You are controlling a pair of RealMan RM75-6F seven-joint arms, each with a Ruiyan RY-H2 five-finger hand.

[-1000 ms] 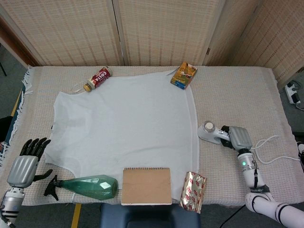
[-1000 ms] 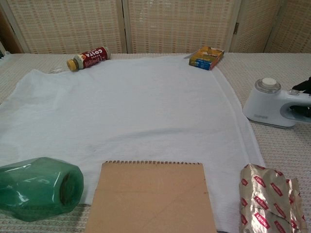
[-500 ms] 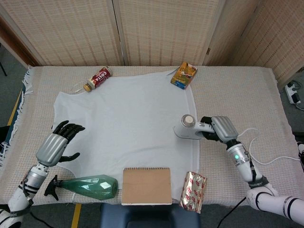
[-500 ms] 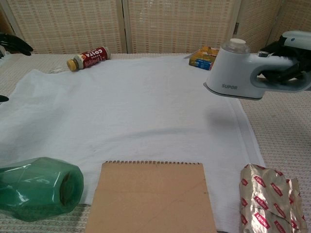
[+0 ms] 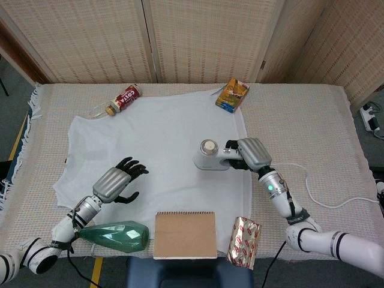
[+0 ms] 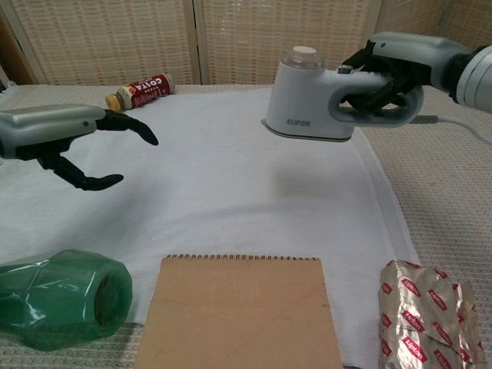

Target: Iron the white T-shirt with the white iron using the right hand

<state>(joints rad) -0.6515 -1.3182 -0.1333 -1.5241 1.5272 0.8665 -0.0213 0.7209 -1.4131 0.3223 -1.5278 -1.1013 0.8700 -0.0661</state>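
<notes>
The left hand (image 5: 116, 183) was seen held over the left part of the white T-shirt (image 5: 156, 138), fingers spread apart and slightly curled, nothing gripped; it was clear of the cloth. In the chest view the same hand (image 6: 54, 137) was shown raised above the fabric with thumb and fingers apart. A green spray bottle (image 5: 114, 235) was laid on its side at the front edge, just beside the shirt's lower left corner. A red-labelled bottle (image 5: 123, 99) was laid at the far left by the collar side. A brown spiral notebook (image 5: 185, 234) was placed over the shirt's front hem. The shirt was spread flat across the middle of the table (image 5: 312, 120). The white iron (image 5: 211, 156) was located over the right part of the shirt, lifted clear of the cloth in the chest view (image 6: 311, 96), its handle wrapped by the right hand (image 5: 252, 153), fingers closed around it. An orange box (image 5: 232, 95) was set at the shirt's far right corner. A foil snack packet (image 5: 244, 250) was laid at the front right.
</notes>
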